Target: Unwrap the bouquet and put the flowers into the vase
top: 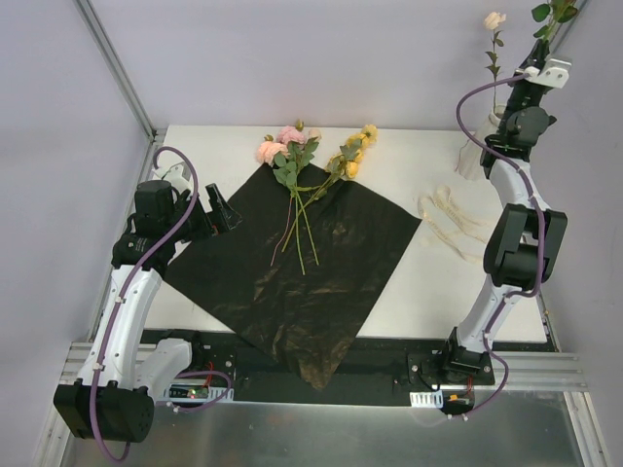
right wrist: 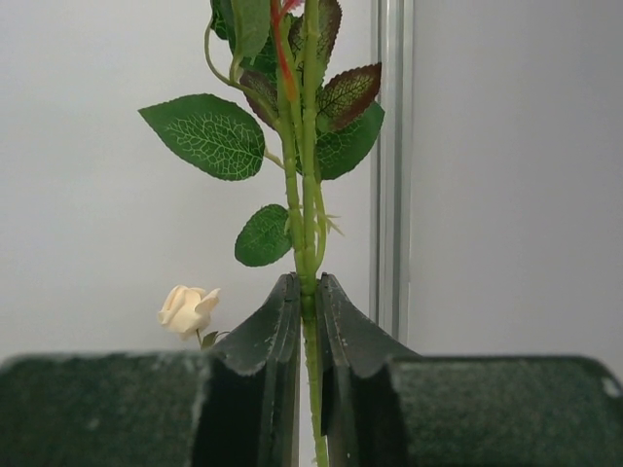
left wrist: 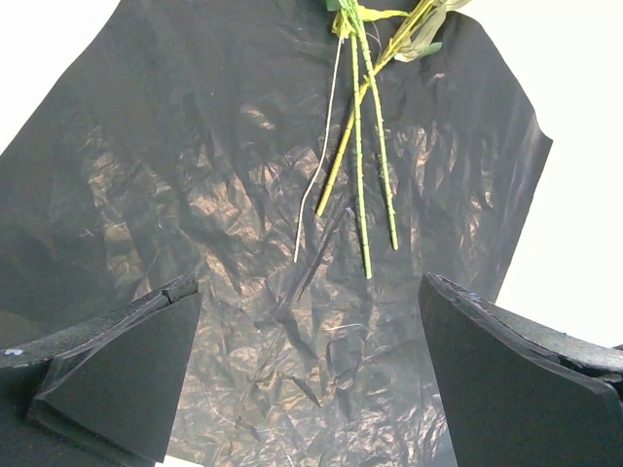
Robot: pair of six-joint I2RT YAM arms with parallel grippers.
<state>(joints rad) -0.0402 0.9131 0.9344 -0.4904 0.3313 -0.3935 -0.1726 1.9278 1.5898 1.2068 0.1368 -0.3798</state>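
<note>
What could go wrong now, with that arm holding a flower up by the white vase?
1. The right pincer clamps only a thin leafy stem; it could twist or slip on the way into the vase.
2. That arm stands close to the vase, so a nudge might tip it and the cream rose above it.
3. The other flowers lie on the crinkled black sheet; the open left pincer may pinch sheet along with stems.

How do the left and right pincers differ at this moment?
The left pincer is wide open and empty; the right pincer is shut on leafy stems. The left pincer sits well above the black sheet; the right pincer is raised high, stems upright. Both are dark and wedge-tipped.
</note>
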